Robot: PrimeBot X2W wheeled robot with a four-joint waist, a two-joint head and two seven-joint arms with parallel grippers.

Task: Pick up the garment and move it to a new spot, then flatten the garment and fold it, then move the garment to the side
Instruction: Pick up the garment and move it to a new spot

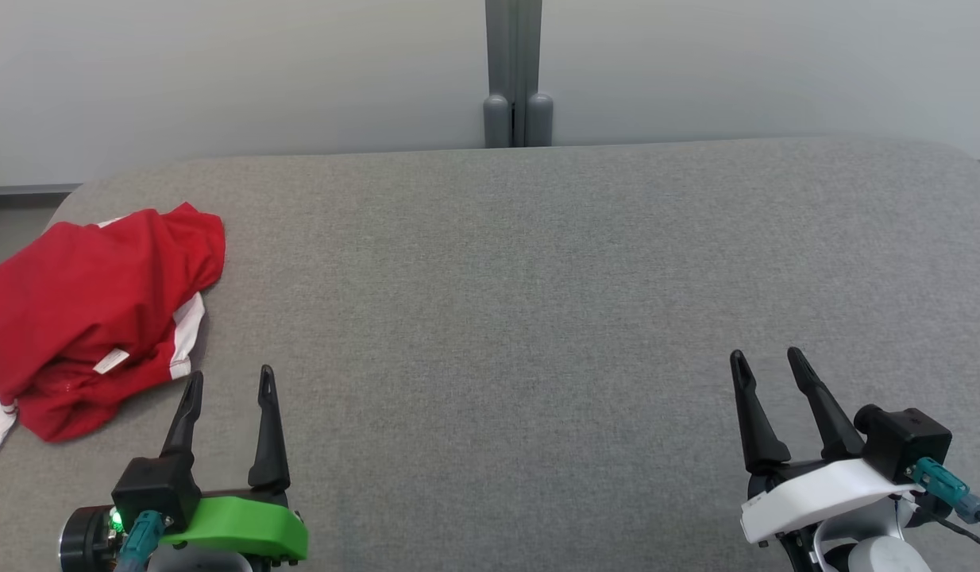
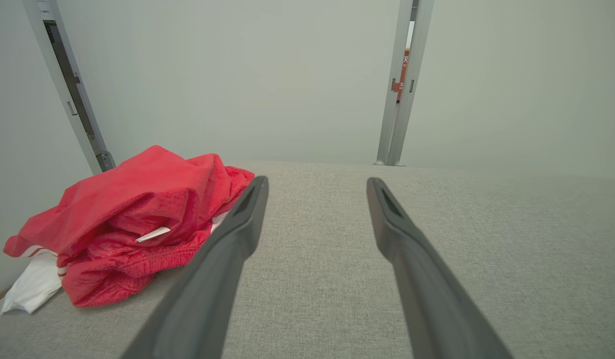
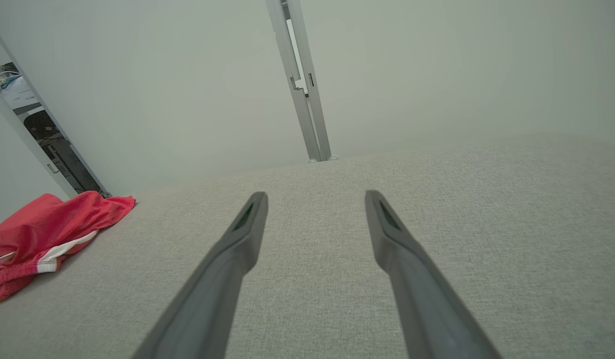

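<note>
At left of the head view, the crumpled red garment [image 1: 93, 318] lies ungrasped near the left gripper [image 1: 228, 389], which, like the right gripper [image 1: 768, 365], stands wide and empty, so the pickup step likely opens with a leftward reach.

Bright, even, soft light; faint shadows; wide-angle stretch at wrist-view edges.

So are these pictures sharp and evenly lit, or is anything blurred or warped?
Head view: soft, even light, no glare; the red garment throws a faint shadow on the grey table. Left wrist view: wide-angle, wall posts lean outward. Right wrist view: the same warp, nothing blurred.
</note>
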